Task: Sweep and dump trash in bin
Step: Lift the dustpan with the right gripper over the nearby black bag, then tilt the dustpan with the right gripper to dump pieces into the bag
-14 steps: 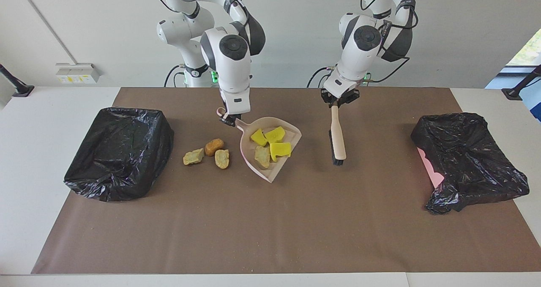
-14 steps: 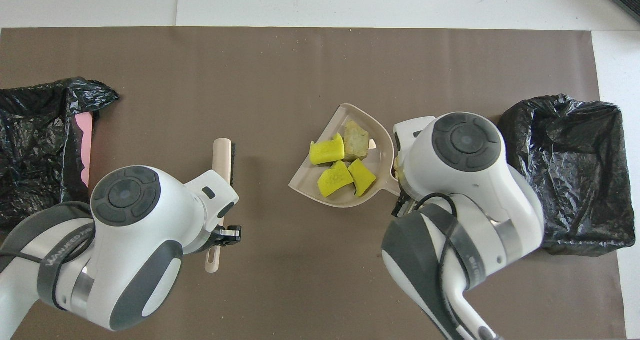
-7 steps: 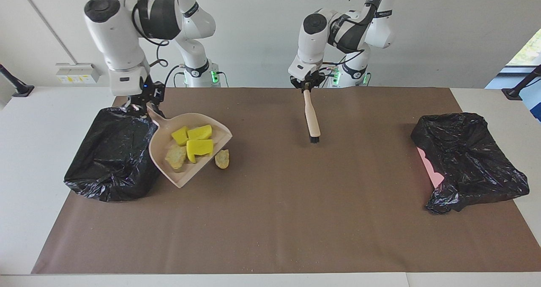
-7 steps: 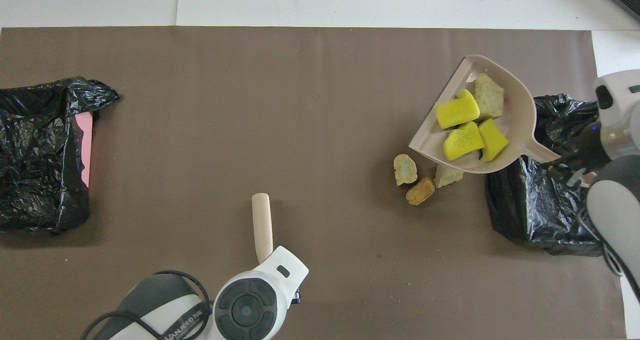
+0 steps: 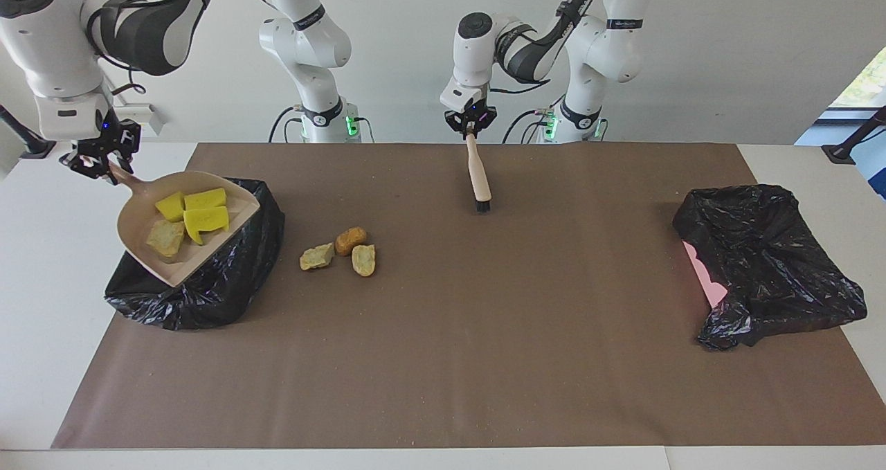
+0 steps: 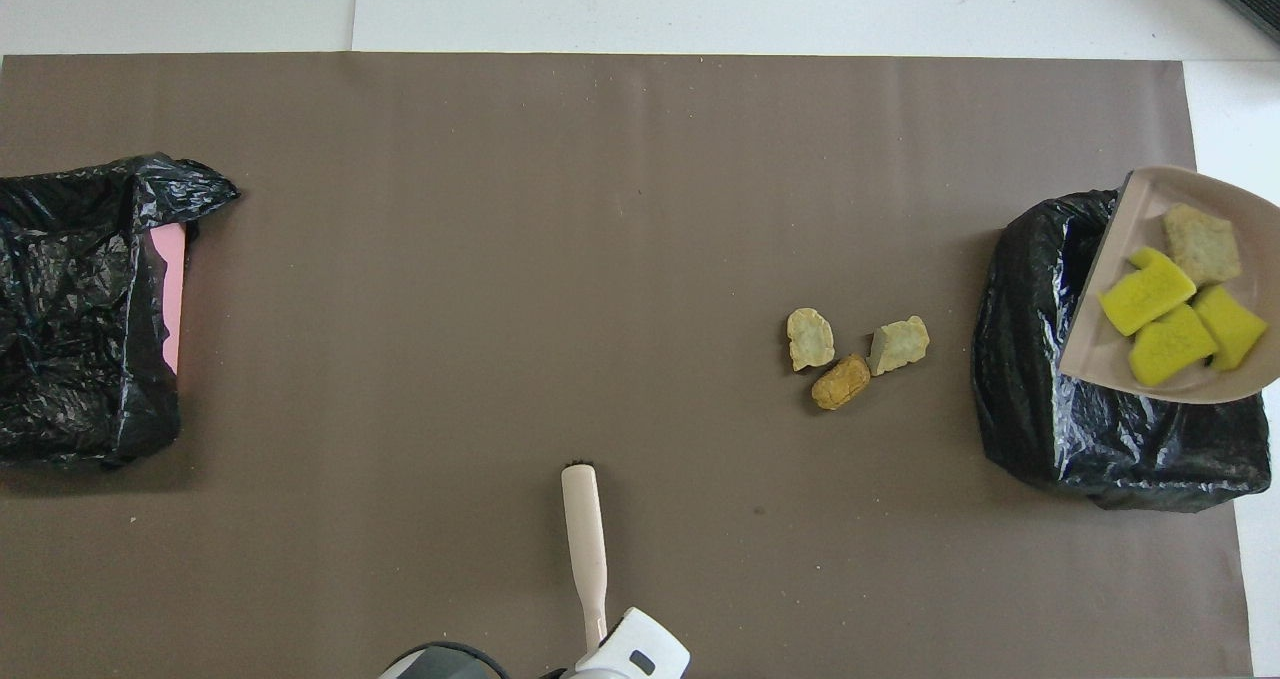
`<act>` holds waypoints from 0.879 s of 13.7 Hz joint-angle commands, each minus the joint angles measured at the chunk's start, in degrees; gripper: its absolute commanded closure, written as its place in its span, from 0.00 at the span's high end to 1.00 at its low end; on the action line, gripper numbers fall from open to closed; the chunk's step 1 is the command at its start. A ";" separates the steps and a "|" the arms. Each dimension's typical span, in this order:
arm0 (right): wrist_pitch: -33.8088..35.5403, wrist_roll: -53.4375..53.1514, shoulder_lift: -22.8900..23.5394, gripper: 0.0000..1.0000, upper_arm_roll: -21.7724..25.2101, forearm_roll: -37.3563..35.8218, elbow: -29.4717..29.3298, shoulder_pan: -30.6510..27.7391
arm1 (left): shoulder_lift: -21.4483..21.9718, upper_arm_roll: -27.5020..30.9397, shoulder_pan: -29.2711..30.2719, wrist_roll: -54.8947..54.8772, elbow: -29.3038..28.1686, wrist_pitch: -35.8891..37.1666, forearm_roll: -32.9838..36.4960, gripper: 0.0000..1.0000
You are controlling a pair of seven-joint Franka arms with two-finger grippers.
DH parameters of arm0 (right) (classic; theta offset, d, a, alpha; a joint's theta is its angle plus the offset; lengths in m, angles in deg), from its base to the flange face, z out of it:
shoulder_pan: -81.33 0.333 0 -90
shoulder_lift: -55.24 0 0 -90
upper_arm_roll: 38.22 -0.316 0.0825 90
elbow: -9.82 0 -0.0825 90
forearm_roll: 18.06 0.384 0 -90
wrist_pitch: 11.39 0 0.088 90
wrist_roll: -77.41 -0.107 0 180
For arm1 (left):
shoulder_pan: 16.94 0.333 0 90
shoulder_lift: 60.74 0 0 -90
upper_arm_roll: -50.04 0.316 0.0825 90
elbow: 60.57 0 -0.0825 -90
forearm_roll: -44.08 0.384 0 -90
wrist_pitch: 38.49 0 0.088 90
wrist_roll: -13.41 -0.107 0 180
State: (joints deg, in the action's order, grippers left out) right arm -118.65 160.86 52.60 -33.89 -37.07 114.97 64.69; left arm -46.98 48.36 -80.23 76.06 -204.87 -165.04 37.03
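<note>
Two white arms (image 5: 304, 48), dark grey joint sleeves, black cables, green base lights, black tools (image 5: 471, 120)

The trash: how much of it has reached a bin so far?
None yet. Four chunks are swept into the dustpan, which the right gripper holds over the bin, undumped. The left gripper holds the brush. Three chunks remain on the table.

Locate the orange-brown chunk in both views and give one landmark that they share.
Facing view: orange-brown chunk on the mat, left of centre, in the loose trio.
Overhead view: same chunk, right of centre, lowest of the trio.
Shared landmark: the dustpan over the black-lined bin.
</note>
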 commanded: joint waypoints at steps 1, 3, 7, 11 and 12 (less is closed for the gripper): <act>-0.31 3.73 -0.78 0.00 -1.34 -9.79 1.45 0.82 | 0.92 0.98 -3.07 1.07 -2.83 -3.69 -2.09 0.00; -2.40 5.05 -0.78 0.00 -1.51 -14.63 3.55 1.17 | 0.74 1.07 -3.07 1.16 -2.83 -4.66 -3.05 0.00; -5.67 11.82 -1.74 0.00 -1.87 -23.00 7.07 3.28 | -4.94 1.07 -7.28 1.16 -2.66 -8.33 -3.85 0.00; -6.19 11.82 -3.16 0.00 -1.95 -28.71 9.19 5.04 | -7.70 1.15 -7.03 -0.07 -0.99 -10.03 -3.85 0.10; -6.28 11.73 -3.16 0.00 -1.95 -28.89 9.28 5.04 | -7.44 1.15 -6.85 -0.16 -0.64 -9.42 -3.85 0.10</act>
State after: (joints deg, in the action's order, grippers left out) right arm -123.31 171.02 51.61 -35.70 -63.81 121.94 70.10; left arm -54.57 48.68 -86.58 76.63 -206.14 -174.81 34.09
